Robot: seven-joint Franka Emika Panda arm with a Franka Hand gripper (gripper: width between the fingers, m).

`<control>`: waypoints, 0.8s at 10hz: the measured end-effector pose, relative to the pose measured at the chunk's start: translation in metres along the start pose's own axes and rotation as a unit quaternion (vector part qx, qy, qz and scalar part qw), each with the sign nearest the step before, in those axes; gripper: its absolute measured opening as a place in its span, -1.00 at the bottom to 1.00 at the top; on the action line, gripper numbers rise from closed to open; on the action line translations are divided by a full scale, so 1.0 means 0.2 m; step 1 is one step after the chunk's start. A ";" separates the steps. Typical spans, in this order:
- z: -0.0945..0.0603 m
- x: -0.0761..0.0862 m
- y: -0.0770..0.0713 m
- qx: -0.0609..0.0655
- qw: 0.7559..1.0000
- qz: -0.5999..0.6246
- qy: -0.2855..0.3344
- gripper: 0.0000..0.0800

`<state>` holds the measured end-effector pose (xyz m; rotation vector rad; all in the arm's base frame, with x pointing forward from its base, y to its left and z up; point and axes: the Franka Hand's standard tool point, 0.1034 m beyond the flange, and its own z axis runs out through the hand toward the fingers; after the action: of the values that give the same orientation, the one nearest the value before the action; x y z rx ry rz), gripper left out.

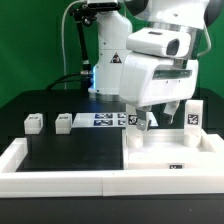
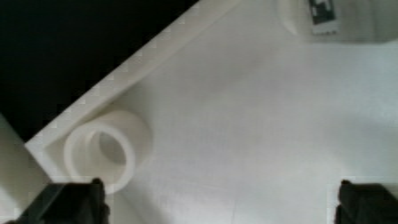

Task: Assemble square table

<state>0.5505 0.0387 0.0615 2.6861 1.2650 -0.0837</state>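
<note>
The square table's white slab (image 1: 172, 152) lies flat at the exterior view's right, tucked into the corner of the low white border wall (image 1: 60, 181). The wrist view shows a round socket (image 2: 107, 150) near its edge. Two tagged legs stand upright on it; two more legs (image 1: 33, 123) (image 1: 64, 122) sit well apart on the black desk (image 1: 70, 155), left of the marker board (image 1: 100, 121). The pincer (image 1: 163, 113) hovers over the slab, fingers (image 2: 71, 202) wide apart and empty.

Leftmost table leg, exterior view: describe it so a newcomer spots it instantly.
On the black tabletop, find the marker board at the back. Two small white tagged blocks lie to the exterior view's left of it. The leg is the outer one, farther from the board than its neighbour and nearest the white border wall.
</note>
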 end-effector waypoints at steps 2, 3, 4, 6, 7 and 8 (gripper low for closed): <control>0.01 -0.05 0.05 -0.001 1.000 0.004 -0.002 0.62; 0.02 -0.07 0.07 0.000 1.000 0.006 -0.003 0.62; 0.02 -0.10 0.09 0.000 1.000 0.008 -0.004 0.62; 0.03 -0.15 0.13 -0.001 0.999 0.037 -0.003 0.62; 0.03 -0.20 0.15 0.000 0.997 0.080 -0.002 0.62; 0.02 -0.24 0.18 0.001 0.994 0.111 -0.005 0.62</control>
<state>0.5473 -0.0203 0.0680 2.8035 0.9569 -0.0709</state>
